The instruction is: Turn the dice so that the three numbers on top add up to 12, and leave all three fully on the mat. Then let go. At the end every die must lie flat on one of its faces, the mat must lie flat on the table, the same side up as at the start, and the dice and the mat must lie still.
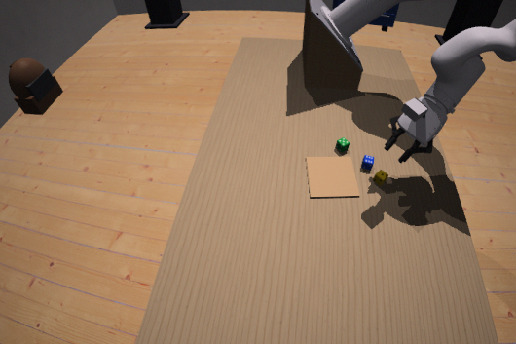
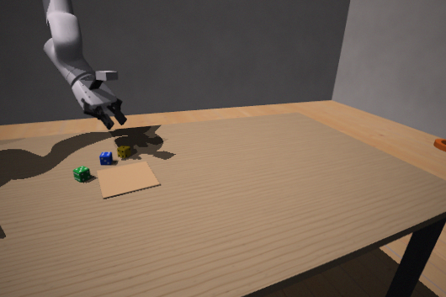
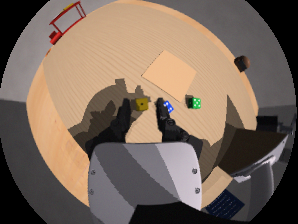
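Note:
A tan mat [image 1: 332, 176] lies flat on the table with no die on it. A green die [image 1: 343, 144] sits just beyond the mat's far right corner. A blue die [image 1: 368, 162] sits just off the mat's right edge. A yellow die [image 1: 381, 177] lies to the right of the blue one, in the arm's shadow. My gripper [image 1: 402, 150] hangs in the air above and to the right of the yellow die, partly open and holding nothing. The mat [image 2: 128, 178], green die [image 2: 82, 173], blue die [image 2: 106, 157], yellow die [image 2: 124, 151] and gripper [image 2: 112, 119] show in the exterior view. The wrist view shows the fingers with the yellow die [image 3: 141, 103] between them far below.
A dark wedge-shaped block [image 1: 325, 49] stands at the table's far end. An orange object [image 2: 441, 144] sits on the floor beyond the table, at the right edge of the exterior view. A red frame [image 3: 65, 19] shows far off in the wrist view.

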Robot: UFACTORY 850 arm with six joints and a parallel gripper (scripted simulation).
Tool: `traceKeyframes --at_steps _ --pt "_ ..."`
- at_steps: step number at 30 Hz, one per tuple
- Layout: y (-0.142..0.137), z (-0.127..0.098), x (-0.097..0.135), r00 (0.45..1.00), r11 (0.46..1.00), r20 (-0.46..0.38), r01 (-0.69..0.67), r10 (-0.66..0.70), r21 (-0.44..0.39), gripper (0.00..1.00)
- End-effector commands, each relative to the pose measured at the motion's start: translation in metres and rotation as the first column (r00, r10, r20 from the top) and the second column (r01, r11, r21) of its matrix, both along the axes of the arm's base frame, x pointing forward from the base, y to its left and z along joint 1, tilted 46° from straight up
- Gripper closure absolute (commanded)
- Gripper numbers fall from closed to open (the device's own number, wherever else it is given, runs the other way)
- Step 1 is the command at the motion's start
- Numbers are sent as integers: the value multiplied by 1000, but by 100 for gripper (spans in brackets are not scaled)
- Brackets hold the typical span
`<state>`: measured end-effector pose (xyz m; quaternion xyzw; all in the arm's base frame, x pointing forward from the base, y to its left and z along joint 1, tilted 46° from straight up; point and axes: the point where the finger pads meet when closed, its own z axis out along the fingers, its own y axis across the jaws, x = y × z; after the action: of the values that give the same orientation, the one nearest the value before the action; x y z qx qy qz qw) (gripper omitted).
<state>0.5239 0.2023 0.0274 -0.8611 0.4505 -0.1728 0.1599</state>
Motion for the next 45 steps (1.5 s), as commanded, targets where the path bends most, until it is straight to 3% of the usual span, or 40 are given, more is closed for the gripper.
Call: traceKeyframes --at_steps 1,18,21,35,45 --pt "-3 -2 5 996 990 -55 -61 69 129 53" --pt "-14 -3 15 964 933 -166 -147 209 328 53" --pt "-15 -3 15 962 931 -170 -148 214 333 53" --pt "-27 -6 27 880 802 -256 -200 399 563 53" --pt "-32 -6 29 849 757 -273 -203 452 621 53"
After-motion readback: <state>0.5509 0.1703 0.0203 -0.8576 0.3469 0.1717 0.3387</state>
